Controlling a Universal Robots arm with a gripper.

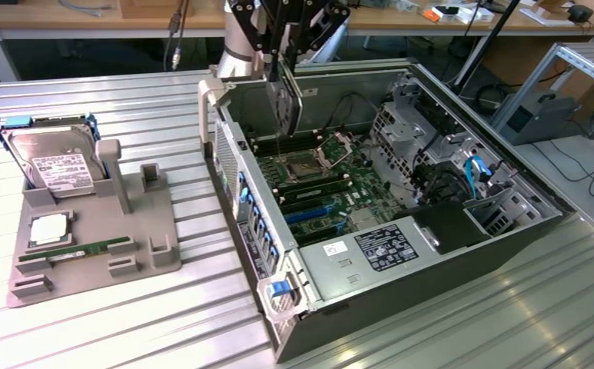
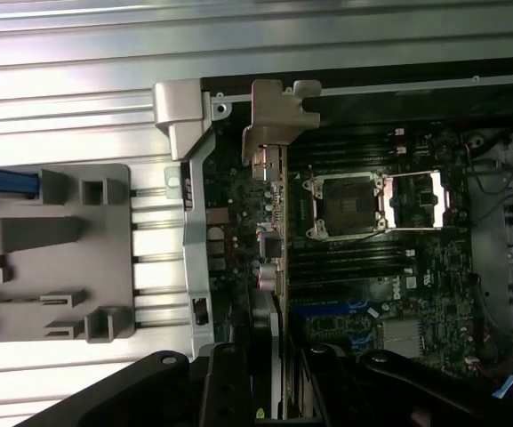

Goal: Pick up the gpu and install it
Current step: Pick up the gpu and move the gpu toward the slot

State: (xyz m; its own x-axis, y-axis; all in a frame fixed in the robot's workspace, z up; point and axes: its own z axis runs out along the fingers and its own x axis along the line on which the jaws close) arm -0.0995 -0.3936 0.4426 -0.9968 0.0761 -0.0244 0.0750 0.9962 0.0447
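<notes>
The gpu (image 1: 287,104) is a thin black card hanging edge-down above the rear part of the open computer case (image 1: 481,231). My gripper (image 1: 284,52) is shut on its upper edge. In the wrist view the card (image 2: 279,258) appears edge-on, with its silver bracket (image 2: 276,116) near the case's rear wall and the motherboard (image 2: 363,294) beneath it. The black fingers (image 2: 228,382) clamp the card from both sides, and my gripper (image 2: 274,378) sits over the slot area beside the CPU socket (image 2: 345,203). The card looks clear of the board, above the blue and black expansion slots (image 1: 312,209).
On the exterior view's left a grey fixture (image 1: 122,254) holds a silver hard drive (image 1: 59,165), a chip (image 1: 48,229) and a green memory stick (image 1: 81,250). Drive cages and cables (image 1: 461,169) fill the case's far side. The table (image 1: 112,338) is ribbed metal.
</notes>
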